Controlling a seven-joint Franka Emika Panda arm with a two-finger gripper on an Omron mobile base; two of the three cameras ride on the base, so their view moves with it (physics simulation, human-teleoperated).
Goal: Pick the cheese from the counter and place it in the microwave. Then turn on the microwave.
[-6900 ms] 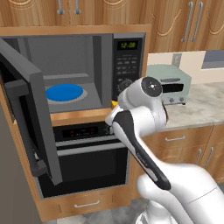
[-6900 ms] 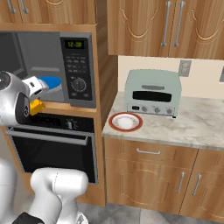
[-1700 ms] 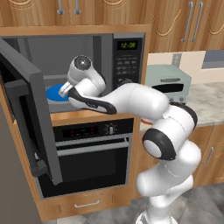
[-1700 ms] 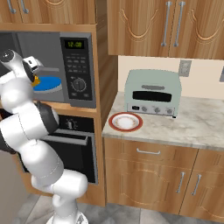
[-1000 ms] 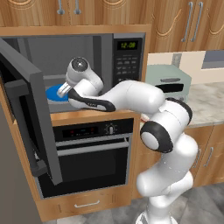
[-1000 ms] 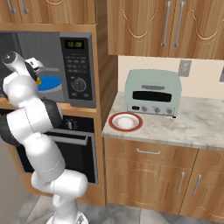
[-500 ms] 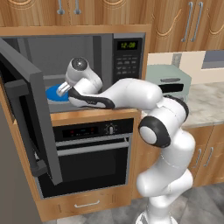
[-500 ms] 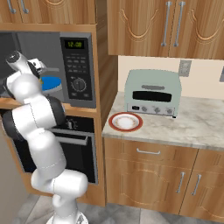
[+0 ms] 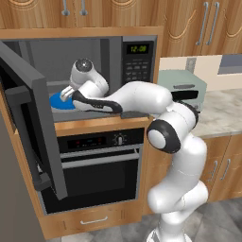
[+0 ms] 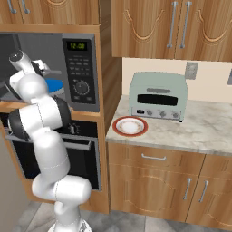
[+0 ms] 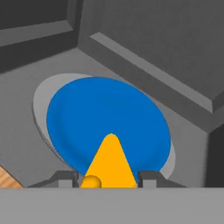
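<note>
While clamped between the fingertips of the tool (image 11: 109, 178), cheese wedge (image 11: 110, 164) hung over near edge of blue plate (image 11: 105, 118) inside open microwave (image 9: 137, 59). Best carried further toward plate's middle, lowered until seated, then released before backing straight out past door (image 9: 33, 118).

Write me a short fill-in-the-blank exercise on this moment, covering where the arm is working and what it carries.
1. The two-finger gripper is closed on the yellow-orange cheese wedge, holding it over a round ____ plate.
2. The black-grey built-in microwave has its dark glass door swung ____.
3. On the beige marbled stone counter, the red-rimmed plate lies in front of the pale-green ____.

Missing words: blue; open; toaster oven
</note>
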